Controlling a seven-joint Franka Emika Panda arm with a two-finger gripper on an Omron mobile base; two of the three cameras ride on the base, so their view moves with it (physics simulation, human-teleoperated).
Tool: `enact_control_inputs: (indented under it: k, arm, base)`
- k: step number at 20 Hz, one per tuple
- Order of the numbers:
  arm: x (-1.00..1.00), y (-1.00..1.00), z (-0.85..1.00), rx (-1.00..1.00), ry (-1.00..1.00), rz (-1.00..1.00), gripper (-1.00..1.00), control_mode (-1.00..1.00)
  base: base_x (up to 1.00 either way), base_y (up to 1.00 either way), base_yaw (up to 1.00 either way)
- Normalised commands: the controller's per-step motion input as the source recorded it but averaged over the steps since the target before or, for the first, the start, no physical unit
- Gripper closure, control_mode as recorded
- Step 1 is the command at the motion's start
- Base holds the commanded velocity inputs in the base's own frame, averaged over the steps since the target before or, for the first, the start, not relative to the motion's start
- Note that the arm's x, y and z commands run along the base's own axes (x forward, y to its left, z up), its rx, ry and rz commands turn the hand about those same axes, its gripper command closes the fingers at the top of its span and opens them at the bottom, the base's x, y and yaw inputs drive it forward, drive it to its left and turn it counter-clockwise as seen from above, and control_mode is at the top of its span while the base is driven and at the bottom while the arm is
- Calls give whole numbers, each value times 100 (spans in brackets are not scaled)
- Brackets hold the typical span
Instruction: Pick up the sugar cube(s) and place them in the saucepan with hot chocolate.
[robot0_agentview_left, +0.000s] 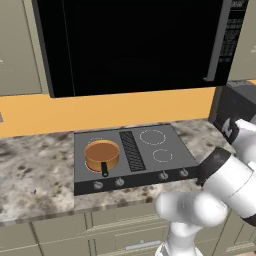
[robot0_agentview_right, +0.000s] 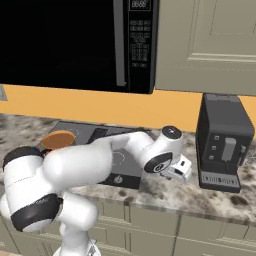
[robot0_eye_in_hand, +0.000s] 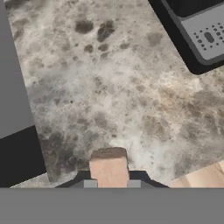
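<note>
Saucepan (robot0_agentview_left: 102, 155): 1, at 9 o'clock on the cooktop (robot0_agentview_left: 172, 150). Cooktop: 1. Burner rings (robot0_agentview_left: 152, 136): 4, counting the one under the pan. Centre grille (robot0_agentview_left: 132, 150): 1. Knobs (robot0_agentview_left: 119, 182): 4 along the 6 o'clock edge, 2 left, 2 right. Microwave (robot0_agentview_left: 135, 45): 1, at 12 o'clock. Coffee machine (robot0_agentview_right: 222, 145): 1, at 3 o'clock on the bench (robot0_agentview_right: 170, 192). Sugar cube (robot0_eye_in_hand: 109, 168): 1 sure. A second tan shape (robot0_eye_in_hand: 203, 177) at 4 o'clock in the hand view is cut off, can't tell. Arm (robot0_agentview_right: 75, 165): 1. End effector (robot0_eye_in_hand: 111, 183): 1, with 2 finger tips.
</note>
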Motion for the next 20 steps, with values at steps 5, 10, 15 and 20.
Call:
enact_control_inputs:
  k: [5, 10, 15, 20]
  arm:
    - [-19, 88, 100, -6, -15, 18, 100, -100]
    - [-12, 100, 97, -11, -4, 12, 100, -100]
    - [-7, 100, 75, -11, 0, 10, 100, -100]
    - [-2, 100, 47, -9, 0, 15, 100, -100]
  base:
    - [0, 0, 0]
    - [0, 0, 0]
    - [0, 0, 0]
    - [0, 0, 0]
